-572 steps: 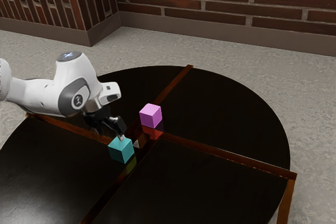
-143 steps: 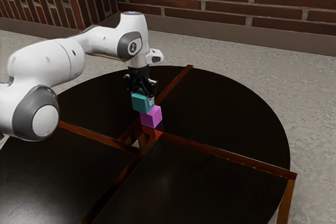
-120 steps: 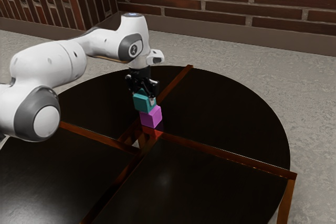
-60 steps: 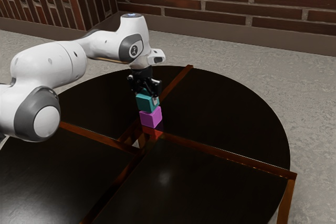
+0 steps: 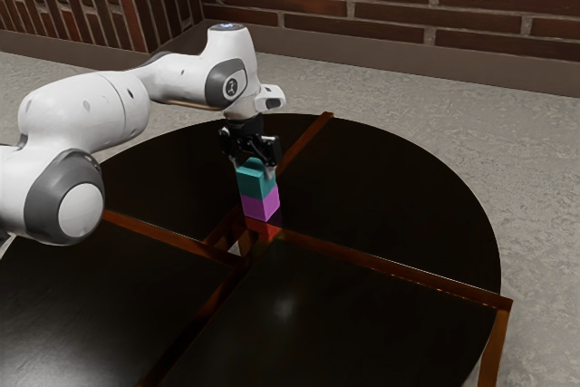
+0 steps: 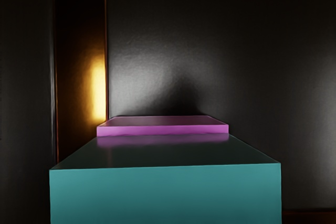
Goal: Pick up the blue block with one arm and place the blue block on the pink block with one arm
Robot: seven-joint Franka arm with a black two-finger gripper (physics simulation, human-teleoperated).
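Blue block (image 5: 255, 177), judged rigid, light and slick-faced, is released between the gripper's open fingers, seated on pink block (image 5: 260, 205) near the middle of the table (image 5: 381, 206).

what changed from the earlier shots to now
The gripper lifted the blue block off the table, carried it toward the exterior view's right and lowered it onto the pink block. The pink block and table stayed put.

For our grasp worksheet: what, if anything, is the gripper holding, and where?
The gripper holds nothing; its jaws are open around the upper part of the blue block, which rests on the pink block.
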